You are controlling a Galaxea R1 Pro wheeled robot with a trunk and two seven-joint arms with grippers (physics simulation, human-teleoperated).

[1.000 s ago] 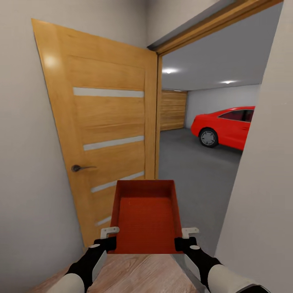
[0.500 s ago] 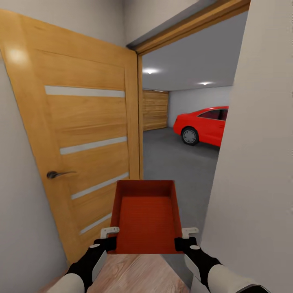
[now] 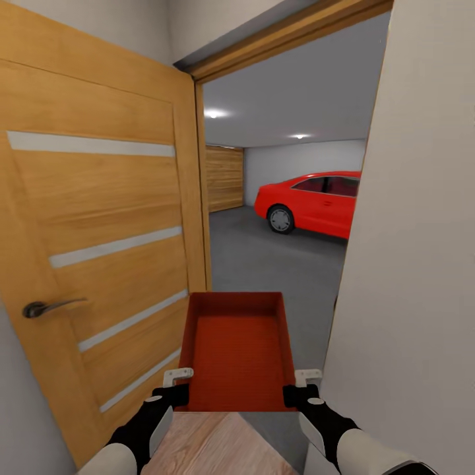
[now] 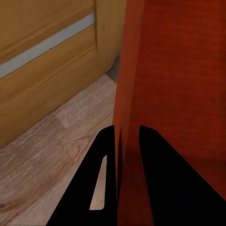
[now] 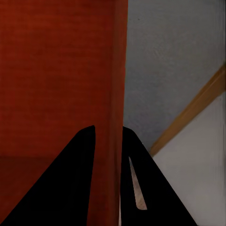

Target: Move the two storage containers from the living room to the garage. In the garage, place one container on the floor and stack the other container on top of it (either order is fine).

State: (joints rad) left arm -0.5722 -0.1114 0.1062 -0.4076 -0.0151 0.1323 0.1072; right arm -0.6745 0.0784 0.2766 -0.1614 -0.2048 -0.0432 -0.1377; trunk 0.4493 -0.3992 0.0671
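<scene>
A red-orange bin (image 3: 237, 349) is held out in front of the robot, level and open side up, right at the doorway to the garage. The left gripper (image 3: 173, 389) holds the bin's near left corner and the right gripper (image 3: 303, 389) holds its near right corner. In the left wrist view the left gripper (image 4: 127, 136) has its two dark fingers (image 4: 101, 155) closed on the bin's thin side wall (image 4: 127, 84), one finger on each face of it. In the right wrist view the right gripper (image 5: 109, 134) is clamped the same way, with the bin's wall (image 5: 117, 70) pinched between its fingers (image 5: 80, 160).

To the left of the bin stands an open wooden door (image 3: 99, 231) with pale horizontal strips and a dark lever handle (image 3: 46, 307). To the right of the bin is a plain light wall (image 3: 415, 264). Below the bin's near edge is light wood-plank flooring (image 3: 218, 448); past the bin's far edge the dark grey floor (image 3: 270, 264) of the garage begins.

Well beyond the bin, inside the garage, a red car (image 3: 310, 201) is parked to the right, partly hidden by the wall. A wooden-panelled garage door (image 3: 224, 178) lies at the back, and two round ceiling lights (image 3: 212, 113) glow above.
</scene>
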